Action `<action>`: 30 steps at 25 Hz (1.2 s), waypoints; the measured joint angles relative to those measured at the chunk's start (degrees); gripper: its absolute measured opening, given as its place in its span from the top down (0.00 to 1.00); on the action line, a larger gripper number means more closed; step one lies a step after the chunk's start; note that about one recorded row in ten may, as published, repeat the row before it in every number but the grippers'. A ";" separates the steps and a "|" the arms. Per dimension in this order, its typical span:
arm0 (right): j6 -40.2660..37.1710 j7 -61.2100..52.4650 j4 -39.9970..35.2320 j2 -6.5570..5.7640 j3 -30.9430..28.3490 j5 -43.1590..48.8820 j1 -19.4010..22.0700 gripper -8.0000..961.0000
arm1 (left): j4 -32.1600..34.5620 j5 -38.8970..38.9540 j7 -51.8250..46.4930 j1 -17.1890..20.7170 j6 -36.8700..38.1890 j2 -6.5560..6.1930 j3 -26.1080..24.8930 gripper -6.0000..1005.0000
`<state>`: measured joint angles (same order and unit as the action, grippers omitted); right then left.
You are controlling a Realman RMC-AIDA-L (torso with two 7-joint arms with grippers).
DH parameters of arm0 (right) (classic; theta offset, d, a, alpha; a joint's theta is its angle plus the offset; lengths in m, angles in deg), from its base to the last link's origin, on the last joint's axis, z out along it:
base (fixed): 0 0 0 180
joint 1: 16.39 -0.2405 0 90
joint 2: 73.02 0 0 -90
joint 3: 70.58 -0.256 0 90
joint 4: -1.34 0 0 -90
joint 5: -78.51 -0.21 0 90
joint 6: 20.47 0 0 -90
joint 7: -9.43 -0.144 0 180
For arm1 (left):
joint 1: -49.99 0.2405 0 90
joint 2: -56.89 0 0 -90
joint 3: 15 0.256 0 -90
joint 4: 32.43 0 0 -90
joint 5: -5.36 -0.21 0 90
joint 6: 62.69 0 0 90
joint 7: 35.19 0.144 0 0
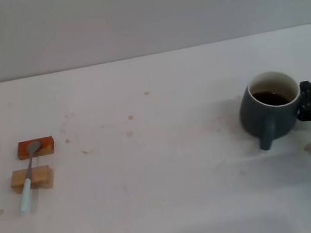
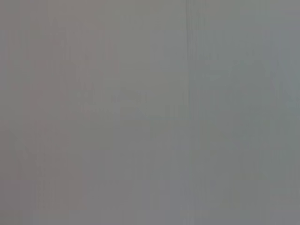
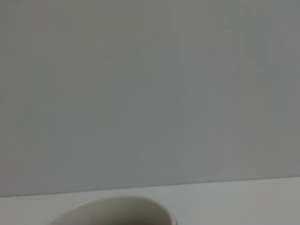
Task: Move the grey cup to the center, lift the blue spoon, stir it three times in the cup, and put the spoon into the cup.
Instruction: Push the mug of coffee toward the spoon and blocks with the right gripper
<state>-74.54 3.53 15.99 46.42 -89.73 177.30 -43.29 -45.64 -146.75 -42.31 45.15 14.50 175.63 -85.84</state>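
Head view has our right gripper (image 1: 308, 102) parked right up against the grey cup (image 1: 270, 109), on the side of the mug facing away from the table's middle; honestly we can't tell whether its fingers are spread or closed, since only black housing shows and the tips are hidden behind the mug wall. So the cup sits immediately inboard of the hand, touching or as good as; its handle points toward us, off the line of the gripper, and there's dark liquid inside. The centre of the table (image 1: 170, 168) lies further along that same direction, past the cup from the hand, so we'd guess the coming move is a sideways carry or push inward; spill risk if it tips.

The blue spoon (image 1: 29, 177) is well away on the opposite side, far from this hand; it's bridged across an orange block (image 1: 36, 148) and a tan block (image 1: 31, 179), long axis running roughly away-to-near, bowl on the far block. That's clearly our left arm's side, though the left gripper isn't visible anywhere.

Right wrist view only catches the pale rim of the cup (image 3: 117, 209) very close under the camera, which backs up how near the hand is; left wrist view shows plain grey, nothing useful.
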 joint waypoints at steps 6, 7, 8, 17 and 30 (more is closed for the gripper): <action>0.78 0.07 1.40 0.00 1.91 0.00 -0.93 0.99 | 0.04 0.04 0.00 0.00 0.06 0.00 0.00 0.19; 0.84 0.07 1.63 0.00 2.32 0.00 -1.11 0.99 | 0.02 0.04 0.00 0.01 0.06 0.00 0.00 0.19; 0.90 0.07 1.74 0.01 2.59 0.00 -1.23 0.99 | 0.01 0.05 0.00 0.00 0.07 0.00 0.00 0.19; 1.11 -0.04 3.26 0.15 4.08 2.18 -1.83 0.99 | -0.06 0.07 0.00 0.01 0.07 0.00 0.00 0.19; 2.25 -0.19 6.15 0.18 4.81 6.01 -3.21 0.99 | -0.06 0.06 -0.06 0.00 0.08 0.00 0.00 0.19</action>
<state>-72.29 3.34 22.14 46.60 -84.92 183.31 -46.50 -45.70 -146.69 -42.37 45.16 14.58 175.63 -85.84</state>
